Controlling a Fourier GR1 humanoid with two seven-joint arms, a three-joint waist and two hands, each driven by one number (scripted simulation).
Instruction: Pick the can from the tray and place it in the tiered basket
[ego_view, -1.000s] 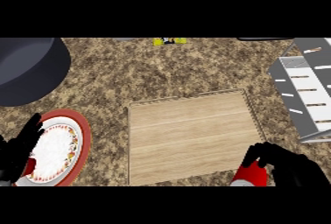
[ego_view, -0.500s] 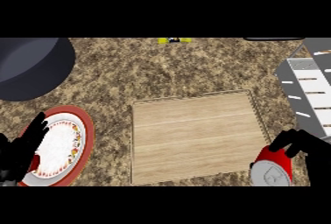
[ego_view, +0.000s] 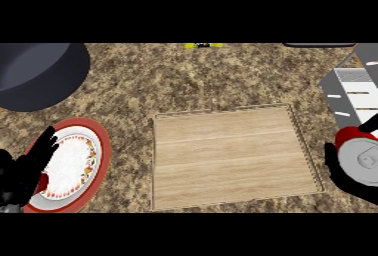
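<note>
Carrying the red, silver-topped can (ego_view: 360, 155) curled in the right hand (ego_view: 345, 175), lift it level over the grey wire tiered basket's (ego_view: 353, 92) rim.

Single head view, looking steeply down onto the counter (ego_view: 221, 80) from close above. Tray (ego_view: 232, 157) centred, plate (ego_view: 70, 172) at lower left, basket (ego_view: 358, 95) at right edge. Hands entering from either side.

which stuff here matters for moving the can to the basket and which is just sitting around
Part of the job:
- red can with silver top, held in the right hand
- light wooden tray
- grey wire tiered basket

Lying about:
- white plate with red rim, under the left hand
- dark round pot
- small yellow object
</note>
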